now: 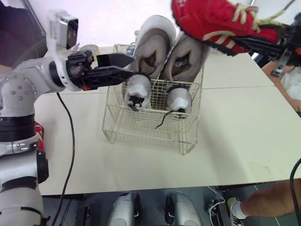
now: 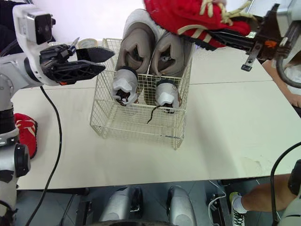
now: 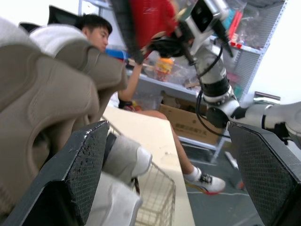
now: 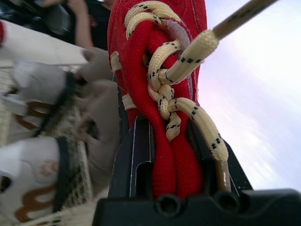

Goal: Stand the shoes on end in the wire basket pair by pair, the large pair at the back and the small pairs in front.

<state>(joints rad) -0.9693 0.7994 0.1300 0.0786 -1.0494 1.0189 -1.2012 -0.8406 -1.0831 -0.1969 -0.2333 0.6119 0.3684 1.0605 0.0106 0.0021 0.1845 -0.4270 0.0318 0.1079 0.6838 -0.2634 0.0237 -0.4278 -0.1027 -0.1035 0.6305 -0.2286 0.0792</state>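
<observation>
Red shoe (image 1: 211, 19) pinched in right claw (image 4: 162, 132), partly cut off, left claw (image 2: 107, 60) spread wide beside wire basket (image 2: 136, 127).

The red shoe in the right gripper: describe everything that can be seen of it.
The red shoe looks like a soft fabric or suede trainer, with thick cream laces flecked black and a dark sole. It is held in the air, lying roughly on its side, over the back right corner of the wire basket and above the beige shoes that stand there, apparently clear of them. The right gripper is shut on its laced upper, one black finger on each side. One lace end trails loose.
</observation>
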